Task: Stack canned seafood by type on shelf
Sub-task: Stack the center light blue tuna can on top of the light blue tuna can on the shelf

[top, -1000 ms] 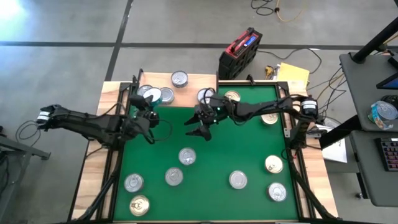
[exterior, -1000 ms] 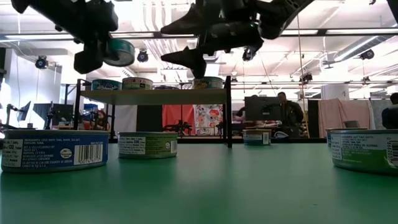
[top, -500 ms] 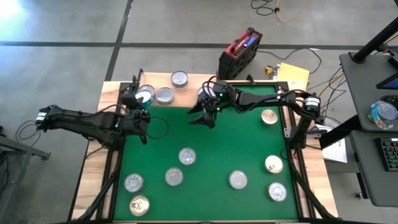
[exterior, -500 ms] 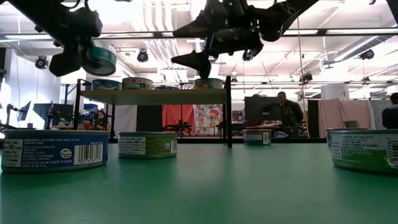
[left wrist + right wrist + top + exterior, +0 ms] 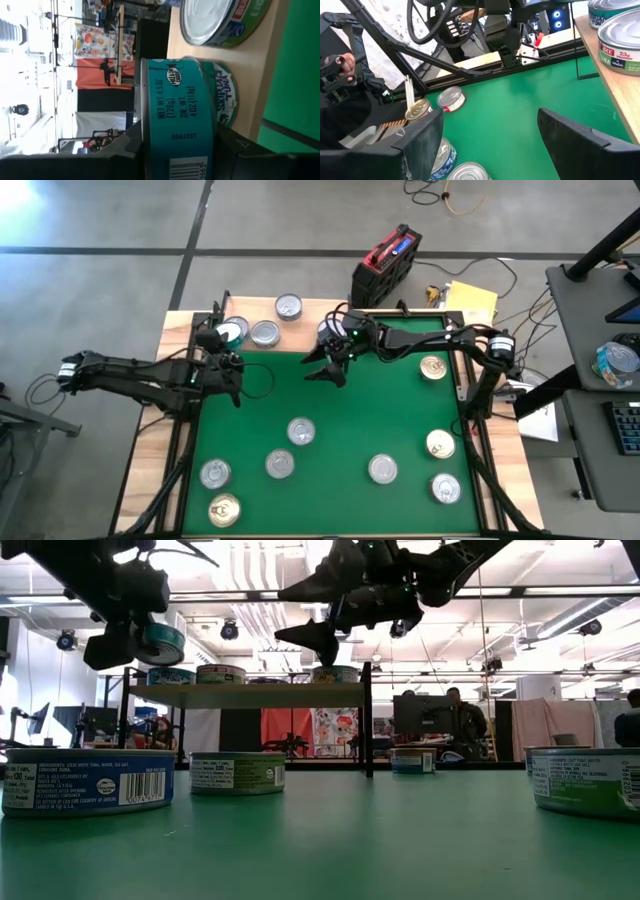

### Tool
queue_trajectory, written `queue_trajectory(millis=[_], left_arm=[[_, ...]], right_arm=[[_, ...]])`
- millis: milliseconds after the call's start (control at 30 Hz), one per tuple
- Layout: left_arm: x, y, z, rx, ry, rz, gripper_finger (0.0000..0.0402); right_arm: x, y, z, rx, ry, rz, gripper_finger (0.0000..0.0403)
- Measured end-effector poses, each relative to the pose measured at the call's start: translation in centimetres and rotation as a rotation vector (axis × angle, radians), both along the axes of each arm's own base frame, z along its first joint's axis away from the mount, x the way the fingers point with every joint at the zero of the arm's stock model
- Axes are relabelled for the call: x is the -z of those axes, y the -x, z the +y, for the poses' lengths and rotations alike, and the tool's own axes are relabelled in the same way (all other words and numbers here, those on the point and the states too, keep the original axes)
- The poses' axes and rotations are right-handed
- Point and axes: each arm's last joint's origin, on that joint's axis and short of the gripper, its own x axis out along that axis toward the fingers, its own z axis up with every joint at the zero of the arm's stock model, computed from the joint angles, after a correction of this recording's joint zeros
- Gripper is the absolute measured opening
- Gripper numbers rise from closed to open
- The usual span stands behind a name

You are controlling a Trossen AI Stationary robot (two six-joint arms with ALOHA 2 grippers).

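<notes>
Your left hand [image 5: 125, 635] held a teal tin [image 5: 160, 643] in the air over the shelf's left end, while your right hand [image 5: 322, 366] hung wide and empty near the shelf's front edge

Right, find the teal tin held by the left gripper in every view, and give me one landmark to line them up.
High view: mostly in view at the left gripper's fingers, at the shelf's left end.
Low view: teal tin at upper left, in the air above the shelf.
Left wrist view: fills the centre, between the fingers.
Right wrist view: not in it.
Shared landmark: the shelf.
</notes>
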Motion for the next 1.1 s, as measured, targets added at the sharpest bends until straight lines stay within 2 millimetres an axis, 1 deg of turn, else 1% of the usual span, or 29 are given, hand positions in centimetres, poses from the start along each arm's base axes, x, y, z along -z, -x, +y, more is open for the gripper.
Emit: queue_trajectory(millis=[267, 500, 600, 867, 1000, 1100], left_arm=[[0.2, -0.4, 0.9, -0.053, -0.003, 0.018, 0.0113], [0.3, -1.2, 1.8, -0.067, 0.014, 0.031, 0.0113], [0.4, -1.1, 2.2, -0.089, 0.010, 0.051, 0.0113], [0.3, -1.0, 2.6, -0.103, 0.010, 0.072, 0.0113], [-0.1, -1.2, 2.7, -0.070, 0.057, 0.072, 0.0115], [-0.5, -1.3, 3.1, -0.081, 0.067, 0.063, 0.0116]], right_arm=[[0.0, 0.0, 0.0, -0.004, 0.017, -0.006, 0.0320], [0.0, 0.0, 0.0, -0.004, 0.019, -0.006, 0.0334], [0.1, 0.0, 0.0, -0.007, 0.025, -0.003, 0.0336], [0.2, 0.0, 0.0, -0.008, 0.030, -0.001, 0.0325], [0.2, 0.0, 0.0, -0.008, 0.030, -0.002, 0.0318], [0.2, 0.0, 0.0, -0.008, 0.030, -0.002, 0.0314]])
